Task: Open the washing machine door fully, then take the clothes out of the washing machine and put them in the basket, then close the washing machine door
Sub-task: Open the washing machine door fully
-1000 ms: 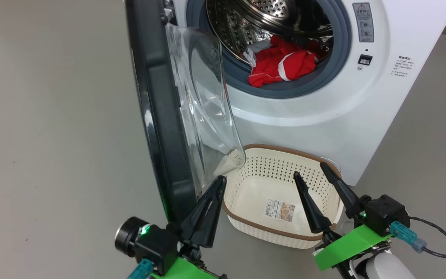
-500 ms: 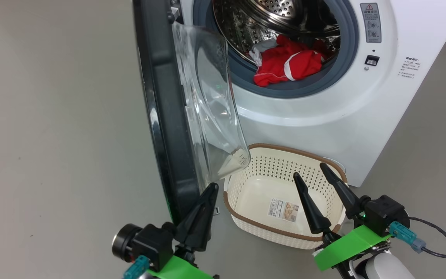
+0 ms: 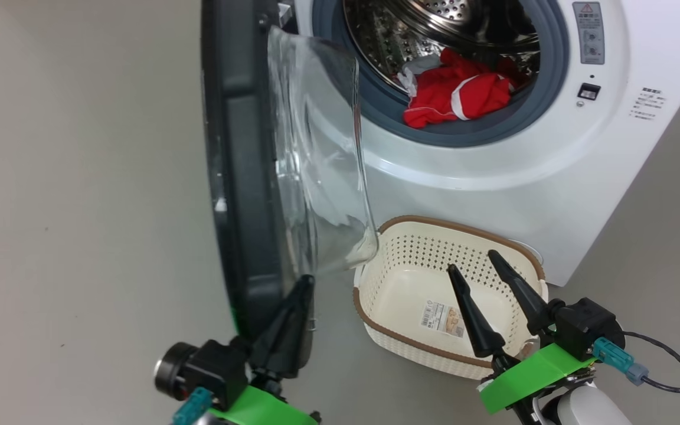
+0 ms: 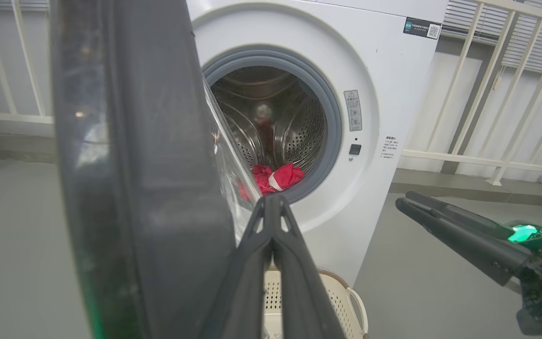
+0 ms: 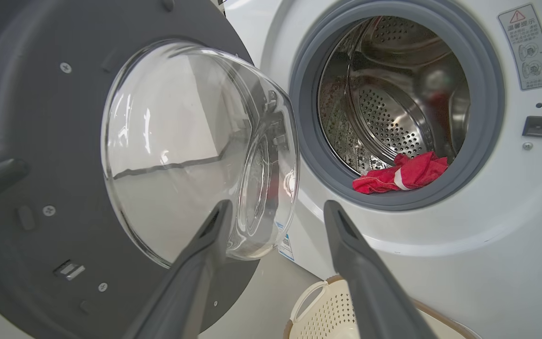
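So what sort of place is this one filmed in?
Probably a laundry corner, perhaps on a balcony or in a utility area: a white front-load washing machine, a basket on the bare grey floor before it, and white railings behind.

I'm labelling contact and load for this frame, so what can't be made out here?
Number of clothes: head view, bunched in one heap; the top edge cuts off the drum.
Whether the left end effector touches the washing machine door: head view, its shut fingers overlap the door's rim.
Text on the warning label: head view, too small.
Most of the basket: right wrist view, cut by the bottom edge, partly behind the right end effector.
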You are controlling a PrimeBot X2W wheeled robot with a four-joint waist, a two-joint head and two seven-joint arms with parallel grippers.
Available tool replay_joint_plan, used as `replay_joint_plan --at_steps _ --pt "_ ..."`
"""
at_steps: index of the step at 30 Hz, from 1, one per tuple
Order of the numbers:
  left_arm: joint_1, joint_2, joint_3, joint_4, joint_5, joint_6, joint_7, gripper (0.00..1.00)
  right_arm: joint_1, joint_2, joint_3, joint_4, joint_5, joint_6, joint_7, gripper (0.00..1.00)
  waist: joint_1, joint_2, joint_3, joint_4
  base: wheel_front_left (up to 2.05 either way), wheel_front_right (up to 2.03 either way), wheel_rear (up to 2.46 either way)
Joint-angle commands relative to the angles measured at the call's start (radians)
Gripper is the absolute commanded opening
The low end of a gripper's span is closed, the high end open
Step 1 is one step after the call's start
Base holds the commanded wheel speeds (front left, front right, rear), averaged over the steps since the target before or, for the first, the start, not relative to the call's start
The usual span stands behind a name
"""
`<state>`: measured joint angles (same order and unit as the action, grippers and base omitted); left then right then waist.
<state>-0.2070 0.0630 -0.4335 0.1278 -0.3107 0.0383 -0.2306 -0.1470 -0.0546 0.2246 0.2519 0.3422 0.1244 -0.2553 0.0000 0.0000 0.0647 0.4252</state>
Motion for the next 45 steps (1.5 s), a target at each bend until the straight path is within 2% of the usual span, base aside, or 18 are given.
replay_joint_plan --at_steps 1,10,31,45 --pt "-0.014 0.028 0.069 -0.021 -0.006 0.032 -0.008 0.0 -0.026 0.004 0.021 -0.021 -0.008 0.006 -0.006 1.0 0.0 0.0 -0.001 0.008 0.0 0.0 0.0" --pt "0.014 0.06 0.139 -0.032 -0.018 0.078 -0.02 0.0 -0.022 0.004 0.024 -0.012 -0.006 0.006 -0.006 1.0 0.0 0.0 -0.011 0.038 0.0 0.0 0.0" --pt "0.015 0.087 0.293 -0.011 -0.001 0.129 -0.031 0.0 -0.024 0.004 0.028 -0.004 -0.026 0.006 -0.006 1.0 0.0 0.0 0.003 0.046 0.0 0.0 0.0" --pt "0.0 0.051 0.415 0.023 0.032 0.095 -0.031 0.0 -0.031 0.004 0.033 -0.001 -0.066 0.006 -0.006 1.0 0.0 0.0 0.036 0.062 0.0 0.0 0.0"
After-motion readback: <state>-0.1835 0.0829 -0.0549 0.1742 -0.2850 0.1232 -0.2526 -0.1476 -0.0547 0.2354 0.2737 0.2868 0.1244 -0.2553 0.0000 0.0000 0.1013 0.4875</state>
